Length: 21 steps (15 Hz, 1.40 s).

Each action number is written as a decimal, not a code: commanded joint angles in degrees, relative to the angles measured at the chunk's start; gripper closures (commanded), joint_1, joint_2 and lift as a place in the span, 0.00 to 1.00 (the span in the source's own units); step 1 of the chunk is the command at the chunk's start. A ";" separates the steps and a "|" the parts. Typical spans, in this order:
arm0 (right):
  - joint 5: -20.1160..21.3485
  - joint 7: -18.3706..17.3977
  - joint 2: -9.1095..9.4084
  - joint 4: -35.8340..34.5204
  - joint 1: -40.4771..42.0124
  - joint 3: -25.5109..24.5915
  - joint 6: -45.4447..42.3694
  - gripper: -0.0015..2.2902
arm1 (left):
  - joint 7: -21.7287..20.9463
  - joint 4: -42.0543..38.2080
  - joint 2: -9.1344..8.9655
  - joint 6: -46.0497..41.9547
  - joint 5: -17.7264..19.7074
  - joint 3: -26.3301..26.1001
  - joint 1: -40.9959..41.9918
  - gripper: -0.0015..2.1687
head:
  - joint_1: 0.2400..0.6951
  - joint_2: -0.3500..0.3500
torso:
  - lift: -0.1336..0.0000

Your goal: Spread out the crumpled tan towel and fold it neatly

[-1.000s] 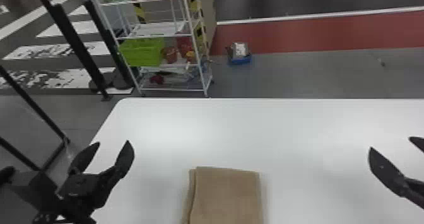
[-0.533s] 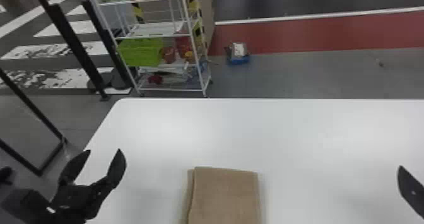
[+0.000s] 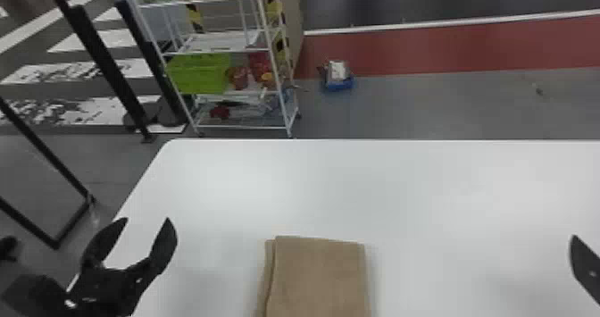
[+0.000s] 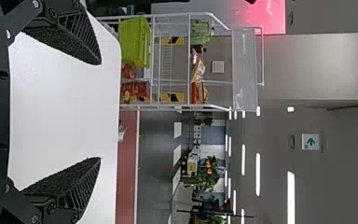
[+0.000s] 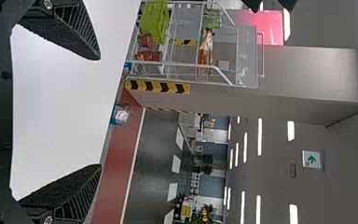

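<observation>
Honestly, our towel [image 3: 318, 278] sits folded on the tabletop [image 3: 402, 182], left hand [image 3: 146, 220] and right hand [image 5: 100, 112] open and empty out to either side, probably so we don't snag it.

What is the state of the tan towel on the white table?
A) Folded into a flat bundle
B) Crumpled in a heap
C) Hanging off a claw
A, since the towel lies flat on the table with straight edges and layers showing along one side.
</observation>
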 commanded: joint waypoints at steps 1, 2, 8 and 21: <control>0.00 -0.01 0.23 0.41 -0.16 0.00 -0.18 0.03 | -0.07 0.45 -0.29 -0.77 -0.42 -0.08 0.00 0.08 | 1.00 0.82 | 0.08; -0.09 -0.01 0.23 0.67 -0.25 0.00 -0.18 0.03 | -0.07 0.63 -0.29 -0.77 -0.51 -0.17 0.00 0.08 | 1.00 0.82 | 0.08; -0.18 -0.89 0.23 1.73 -1.04 0.26 0.87 0.03 | -0.33 1.59 -0.38 -1.12 -1.74 -1.05 -0.35 0.08 | 1.00 0.81 | 0.08; -0.18 -2.91 0.23 3.75 -1.92 2.20 1.58 0.03 | -0.33 5.37 -0.47 -5.17 -2.35 -4.21 -1.93 0.08 | 1.00 0.75 | 0.08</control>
